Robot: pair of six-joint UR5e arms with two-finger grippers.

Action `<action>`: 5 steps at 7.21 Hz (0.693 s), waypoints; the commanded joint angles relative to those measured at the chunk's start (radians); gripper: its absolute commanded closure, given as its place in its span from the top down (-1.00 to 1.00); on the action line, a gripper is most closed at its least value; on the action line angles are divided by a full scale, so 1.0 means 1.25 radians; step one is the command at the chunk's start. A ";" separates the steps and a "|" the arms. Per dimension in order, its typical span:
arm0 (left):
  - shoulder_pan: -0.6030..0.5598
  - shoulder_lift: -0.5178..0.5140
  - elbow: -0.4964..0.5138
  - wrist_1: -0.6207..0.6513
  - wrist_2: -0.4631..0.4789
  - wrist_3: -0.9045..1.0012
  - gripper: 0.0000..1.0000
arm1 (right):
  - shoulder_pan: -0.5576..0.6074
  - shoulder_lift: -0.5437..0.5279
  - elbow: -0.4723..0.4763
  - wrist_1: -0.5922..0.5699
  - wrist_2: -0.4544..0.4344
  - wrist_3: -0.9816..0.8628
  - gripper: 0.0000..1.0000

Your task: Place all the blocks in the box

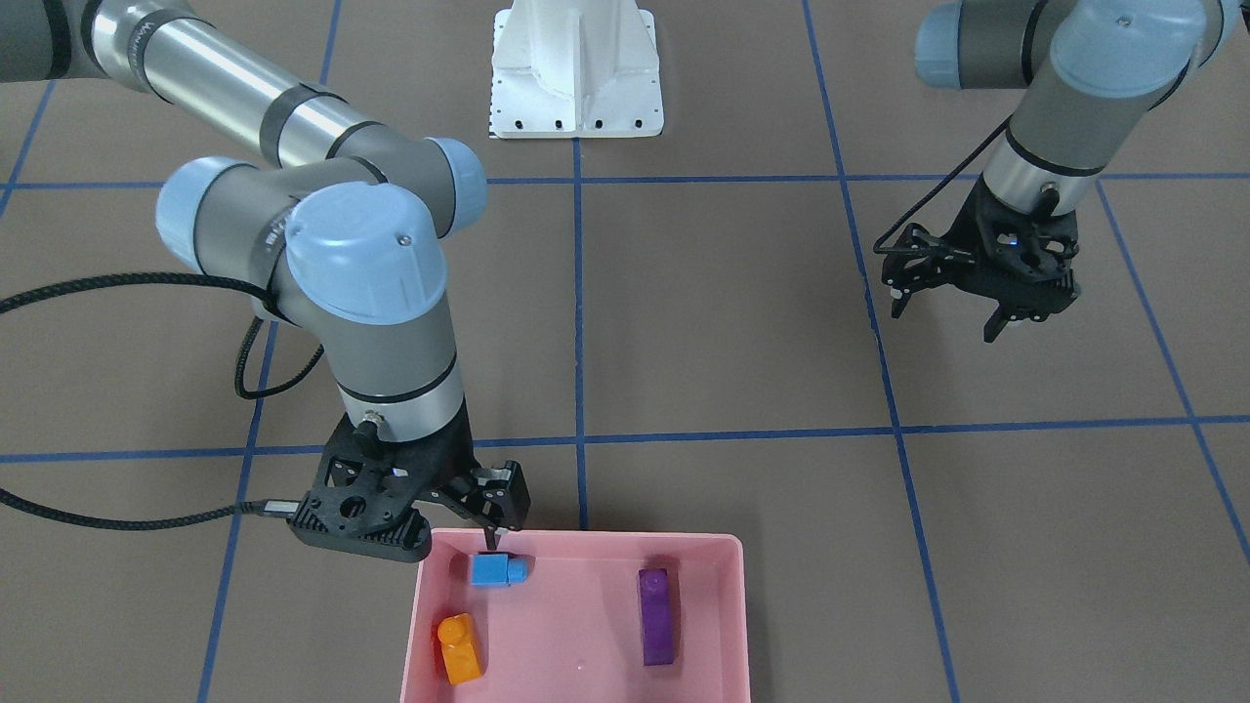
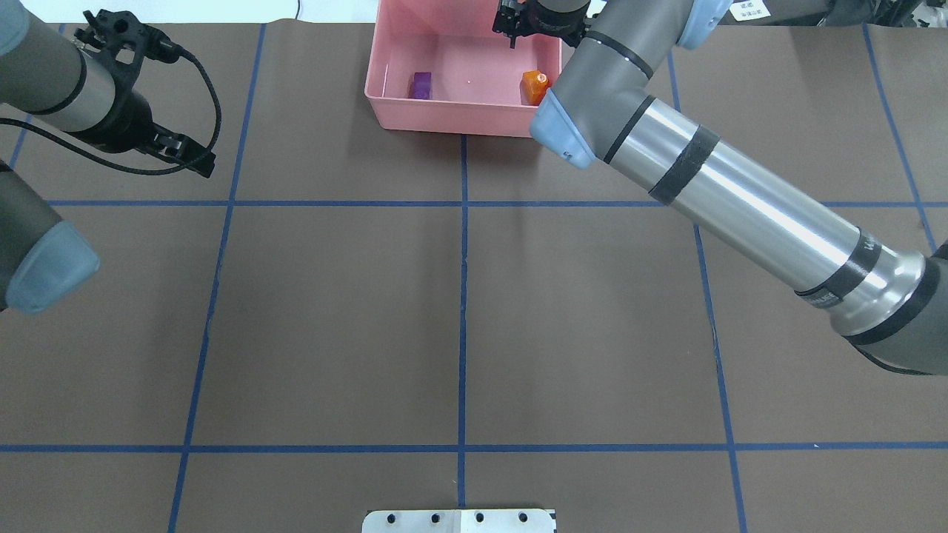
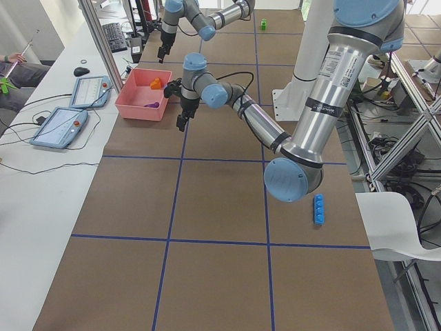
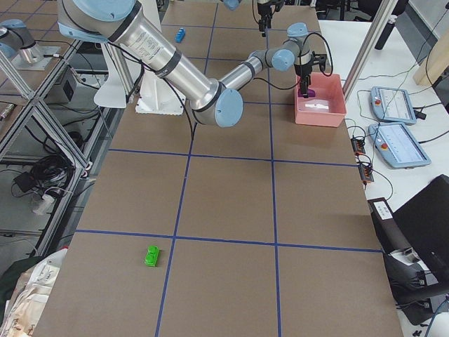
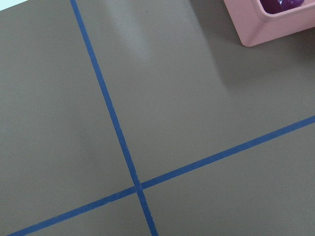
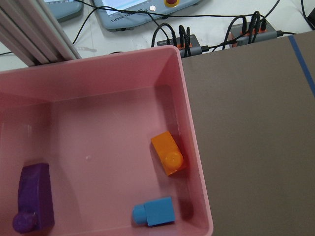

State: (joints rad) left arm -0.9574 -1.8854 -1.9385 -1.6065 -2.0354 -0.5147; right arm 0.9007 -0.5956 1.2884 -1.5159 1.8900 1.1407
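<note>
The pale pink box (image 1: 586,536) holds the small blue block (image 1: 499,569), the orange block (image 1: 458,647) and the long purple block (image 1: 655,616). My right gripper (image 1: 454,540) hangs open just above the box's corner, over the small blue block, which lies free on its side. The right wrist view shows the same three blocks: orange (image 6: 169,153), small blue (image 6: 155,212) and purple (image 6: 34,196). The long blue block (image 3: 318,209) and the green block (image 4: 151,255) lie on the table far from the box. My left gripper (image 1: 945,322) is open and empty above the table.
The white robot base (image 1: 576,73) stands at the table's middle edge. The brown table surface carries blue tape lines (image 5: 120,147). Tablets and cables (image 3: 72,103) lie on the white bench beyond the box.
</note>
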 commanded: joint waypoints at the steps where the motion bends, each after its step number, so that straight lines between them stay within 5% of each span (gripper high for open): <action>1: -0.004 0.139 -0.131 0.000 -0.005 0.015 1.00 | 0.061 -0.139 0.213 -0.112 0.088 -0.152 1.00; 3: -0.026 0.294 -0.232 -0.001 -0.006 0.118 1.00 | 0.147 -0.350 0.432 -0.174 0.146 -0.314 1.00; 5: -0.010 0.353 -0.295 -0.025 -0.008 0.036 1.00 | 0.246 -0.563 0.600 -0.176 0.212 -0.443 1.00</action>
State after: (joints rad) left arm -0.9823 -1.4874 -2.2627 -1.6148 -2.0434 -0.4141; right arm 1.1244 -1.1335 1.9069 -1.7292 2.0969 0.6977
